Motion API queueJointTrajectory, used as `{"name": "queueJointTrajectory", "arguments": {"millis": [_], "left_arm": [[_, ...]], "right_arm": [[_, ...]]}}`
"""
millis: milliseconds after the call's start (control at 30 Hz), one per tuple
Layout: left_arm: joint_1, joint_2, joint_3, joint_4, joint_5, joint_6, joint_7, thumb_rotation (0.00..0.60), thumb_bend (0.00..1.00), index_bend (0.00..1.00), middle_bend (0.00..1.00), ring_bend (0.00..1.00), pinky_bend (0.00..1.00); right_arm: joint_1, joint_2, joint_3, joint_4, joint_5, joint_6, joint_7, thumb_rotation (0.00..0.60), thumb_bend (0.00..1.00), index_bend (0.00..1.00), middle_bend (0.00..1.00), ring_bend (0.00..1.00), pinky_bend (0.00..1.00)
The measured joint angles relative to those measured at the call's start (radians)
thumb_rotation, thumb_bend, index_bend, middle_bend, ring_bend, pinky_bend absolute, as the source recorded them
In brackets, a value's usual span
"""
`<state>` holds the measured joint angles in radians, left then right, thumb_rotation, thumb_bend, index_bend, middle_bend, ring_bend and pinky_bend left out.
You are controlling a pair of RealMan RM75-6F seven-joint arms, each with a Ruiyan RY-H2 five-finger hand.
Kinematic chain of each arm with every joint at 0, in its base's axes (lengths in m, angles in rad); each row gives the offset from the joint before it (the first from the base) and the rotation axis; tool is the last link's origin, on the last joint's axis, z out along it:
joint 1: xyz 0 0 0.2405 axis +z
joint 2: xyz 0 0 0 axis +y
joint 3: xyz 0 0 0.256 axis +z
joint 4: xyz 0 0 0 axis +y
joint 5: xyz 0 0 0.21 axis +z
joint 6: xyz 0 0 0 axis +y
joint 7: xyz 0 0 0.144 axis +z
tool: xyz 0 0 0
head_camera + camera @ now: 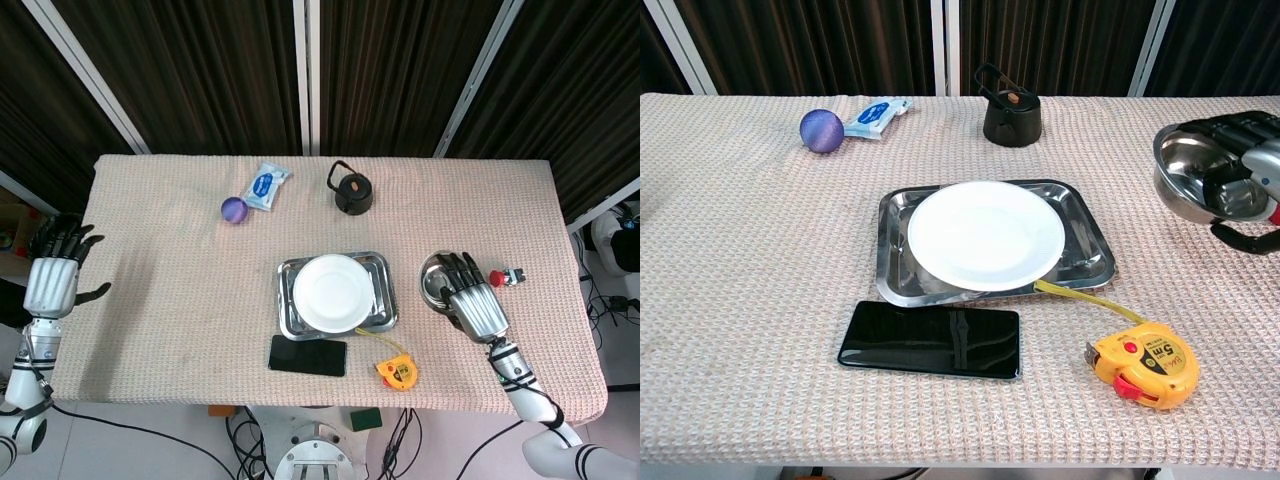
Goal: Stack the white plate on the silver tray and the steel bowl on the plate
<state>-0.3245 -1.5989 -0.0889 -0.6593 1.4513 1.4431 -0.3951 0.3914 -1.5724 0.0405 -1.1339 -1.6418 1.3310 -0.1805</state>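
Note:
The white plate lies on the silver tray at the middle of the table. To the right of the tray, my right hand grips the steel bowl by its rim, fingers inside and thumb underneath. The bowl is off the cloth and tilted, its opening facing up and to the right. My left hand hangs open past the table's left edge and holds nothing; the chest view does not show it.
A black phone lies just in front of the tray, with a yellow tape measure to its right. A black kettle, a purple ball and a white packet sit at the back. A small red object lies beside the right hand.

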Motion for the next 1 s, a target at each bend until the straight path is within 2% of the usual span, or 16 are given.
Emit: {"name": "queueJointTrajectory", "arguments": {"millis": [167, 433, 733, 1000], "left_arm": [[0.012, 0.005, -0.006, -0.001, -0.007, 0.0, -0.006, 0.6, 0.04, 0.24, 0.14, 0.05, 0.2], [0.026, 0.019, -0.006, -0.009, -0.012, -0.022, -0.01, 0.6, 0.04, 0.24, 0.14, 0.05, 0.2], [0.033, 0.017, -0.009, 0.003, -0.009, -0.021, -0.025, 0.6, 0.04, 0.24, 0.14, 0.05, 0.2], [0.034, 0.014, -0.013, 0.012, -0.01, -0.03, -0.035, 0.6, 0.04, 0.24, 0.14, 0.05, 0.2]], "right_arm": [[0.066, 0.028, 0.024, -0.104, -0.022, -0.037, -0.012, 0.6, 0.39, 0.77, 0.0, 0.0, 0.0], [0.208, 0.033, 0.067, -0.23, -0.016, -0.217, -0.083, 0.6, 0.39, 0.78, 0.0, 0.0, 0.0], [0.286, -0.031, 0.079, -0.241, 0.051, -0.339, -0.162, 0.6, 0.39, 0.78, 0.0, 0.0, 0.0], [0.316, -0.081, 0.074, -0.199, 0.084, -0.375, -0.166, 0.6, 0.39, 0.78, 0.0, 0.0, 0.0]]}}
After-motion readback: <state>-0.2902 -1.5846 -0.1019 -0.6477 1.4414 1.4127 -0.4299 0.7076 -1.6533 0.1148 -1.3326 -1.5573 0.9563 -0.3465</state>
